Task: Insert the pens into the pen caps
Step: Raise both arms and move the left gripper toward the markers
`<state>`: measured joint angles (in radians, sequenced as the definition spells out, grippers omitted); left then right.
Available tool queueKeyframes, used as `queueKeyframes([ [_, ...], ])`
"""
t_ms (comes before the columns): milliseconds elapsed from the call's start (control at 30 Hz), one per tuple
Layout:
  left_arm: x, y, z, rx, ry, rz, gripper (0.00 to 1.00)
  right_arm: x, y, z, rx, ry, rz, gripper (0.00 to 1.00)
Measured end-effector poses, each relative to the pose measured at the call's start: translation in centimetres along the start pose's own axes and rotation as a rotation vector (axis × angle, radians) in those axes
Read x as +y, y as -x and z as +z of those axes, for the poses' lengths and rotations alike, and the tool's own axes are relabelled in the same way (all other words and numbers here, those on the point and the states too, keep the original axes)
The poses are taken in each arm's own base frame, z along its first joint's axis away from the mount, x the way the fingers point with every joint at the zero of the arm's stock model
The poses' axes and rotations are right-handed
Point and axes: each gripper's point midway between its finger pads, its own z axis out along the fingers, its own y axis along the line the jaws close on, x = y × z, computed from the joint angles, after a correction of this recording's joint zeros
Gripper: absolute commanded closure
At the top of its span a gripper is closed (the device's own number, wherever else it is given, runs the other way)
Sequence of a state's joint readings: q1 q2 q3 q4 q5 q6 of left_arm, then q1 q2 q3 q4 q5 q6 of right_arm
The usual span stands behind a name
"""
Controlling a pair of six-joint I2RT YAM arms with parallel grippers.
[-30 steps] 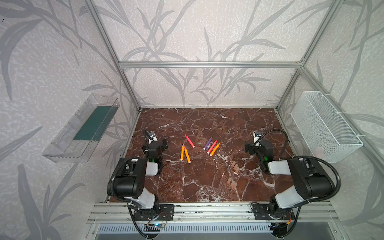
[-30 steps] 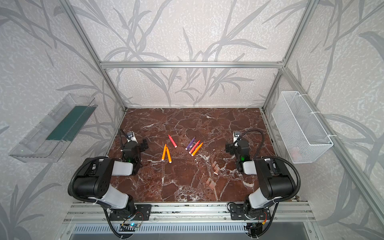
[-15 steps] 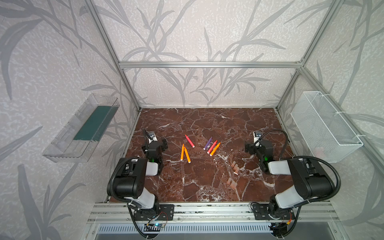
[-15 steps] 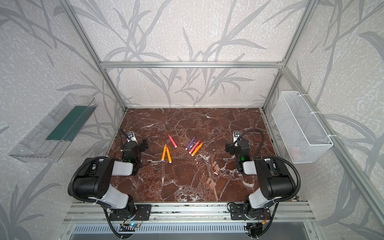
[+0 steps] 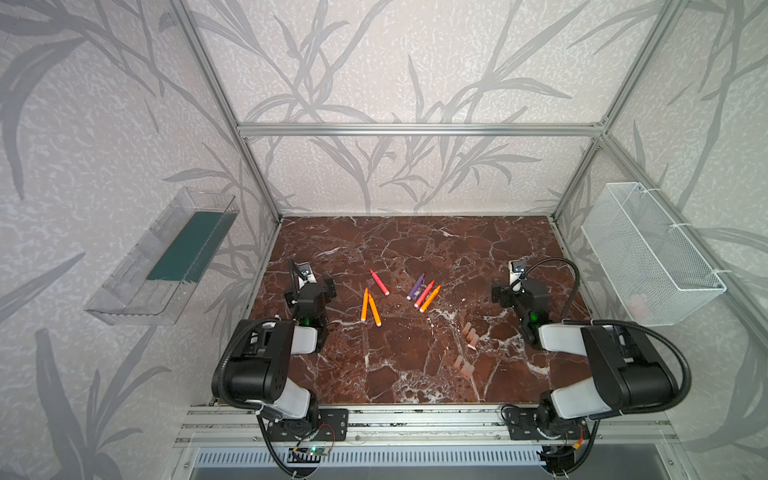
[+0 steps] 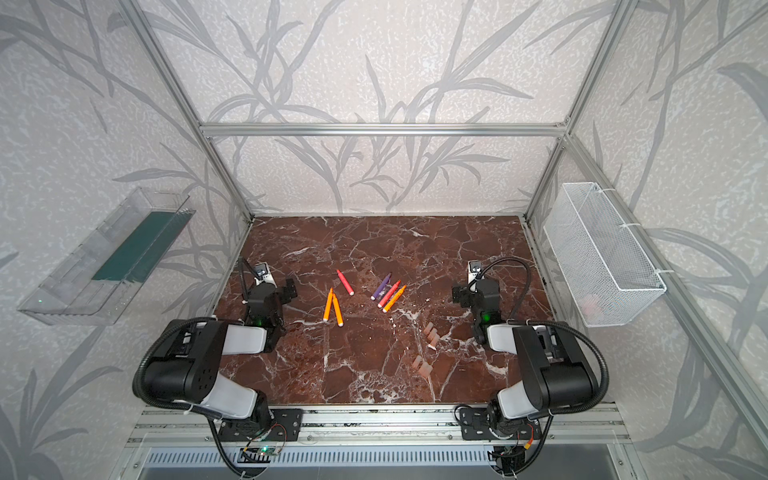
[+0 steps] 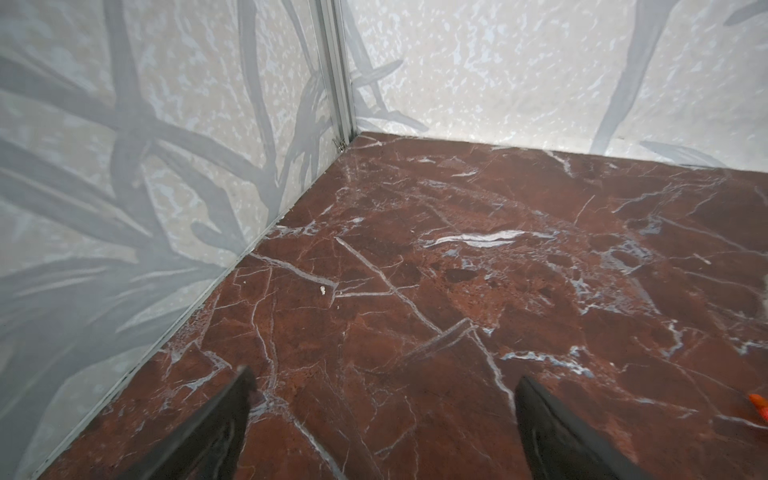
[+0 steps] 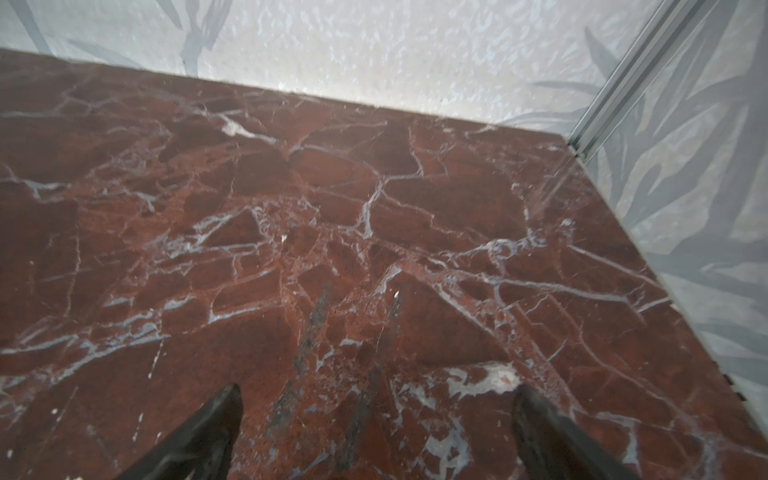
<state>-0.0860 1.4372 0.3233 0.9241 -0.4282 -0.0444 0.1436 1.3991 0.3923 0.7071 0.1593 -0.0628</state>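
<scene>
On red marble tabletop (image 5: 415,249): parks left gripper (image 7: 384,378) and right gripper (image 8: 378,390) at opposite edges, jaws wide apart and gripping nothing, leaves pens (image 5: 424,293) loose mid-table and pen caps (image 5: 469,334) bunched nearer the right arm, likely to give a clear first pick.

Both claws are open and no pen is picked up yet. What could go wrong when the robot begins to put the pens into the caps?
1. The purple, red and orange pens lie close side by side, so gripping one may drag its neighbours.
2. The pen caps are small, pale and bunched on the veined marble table; one could be missed or knocked away.
</scene>
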Motion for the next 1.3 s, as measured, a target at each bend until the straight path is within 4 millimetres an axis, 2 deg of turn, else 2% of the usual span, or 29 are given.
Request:
queueKeyframes([
  [100,0.3,3.5,-2.1,-0.072,0.007,-0.051,0.01,-0.4,3.5,-1.8,-0.046,-0.008,0.039,0.01],
  [233,1.8,7.7,-5.0,-0.158,-0.008,-0.213,0.01,-0.9,8.0,-5.3,-0.162,0.01,0.15,0.01],
  [333,2.0,9.8,-7.2,-0.17,-0.086,-0.311,0.01,-0.6,9.9,-7.9,-0.228,0.081,0.28,0.01],
  [433,0.9,12.3,-9.2,-0.16,-0.209,-0.337,0.01,1.2,11.4,-10.3,-0.273,0.231,0.333,0.01],
  [500,-0.1,13.5,-10.2,-0.143,-0.292,-0.35,0.01,2.0,11.8,-11.1,-0.282,0.293,0.365,0.01],
  [600,-2.1,13.9,-11.3,-0.084,-0.424,-0.365,0.01,2.2,10.1,-11.5,-0.259,0.31,0.445,0.01],
  [700,-3.9,12.8,-11.7,0.015,-0.516,-0.38,0.01,1.8,6.7,-11.4,-0.208,0.288,0.529,0.01],
  [767,-4.3,11.7,-11.1,0.098,-0.503,-0.415,0.01,2.0,5.6,-11.6,-0.186,0.298,0.548,0.01],
  [900,-4.3,10.5,-10.7,0.176,-0.477,-0.463,0.01,1.4,5.8,-11.7,-0.162,0.265,0.608,0.01],
  [1067,-3.2,10.8,-11.3,0.161,-0.441,-0.504,0.01,0.2,5.6,-10.7,-0.117,0.177,0.627,0.01],
  [1167,-2.0,10.3,-11.7,0.139,-0.398,-0.529,0.01,0.3,4.0,-9.3,-0.05,0.149,0.608,0.01],
  [1300,-1.5,9.3,-12.1,0.133,-0.388,-0.541,0.01,0.6,1.2,-7.6,0.061,0.113,0.582,0.01],
])
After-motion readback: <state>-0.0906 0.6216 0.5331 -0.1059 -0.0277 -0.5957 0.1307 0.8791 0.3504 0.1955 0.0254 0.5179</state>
